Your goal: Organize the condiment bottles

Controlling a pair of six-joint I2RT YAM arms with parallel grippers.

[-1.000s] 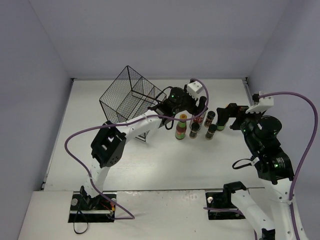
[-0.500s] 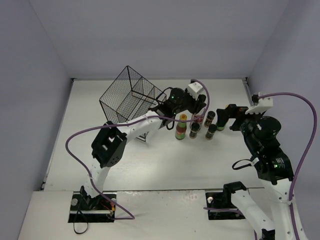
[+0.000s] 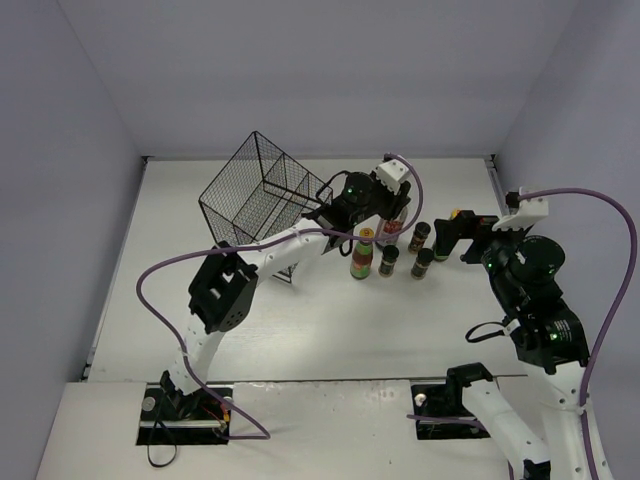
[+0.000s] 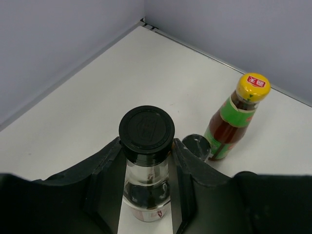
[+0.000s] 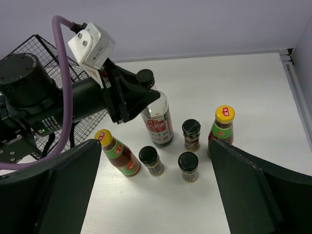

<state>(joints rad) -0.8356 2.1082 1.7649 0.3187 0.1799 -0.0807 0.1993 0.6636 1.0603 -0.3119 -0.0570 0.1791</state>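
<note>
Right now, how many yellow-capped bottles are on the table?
2. One yellow-capped bottle stands left of the short jars, nearest the basket; the other stands at the right end.

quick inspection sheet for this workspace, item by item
surface: white table, no spills seen
job's things: tall bottle upright; two yellow-capped bottles and three jars upright, clustered around it
clutter: wire basket, tilted, no bottles seen inside
grippers: left gripper shut on tall bottle just below its cap; right gripper open, empty
cables: purple cables, one looping along each arm, clear of the bottles
surroundings: plain walls on three sides
</note>
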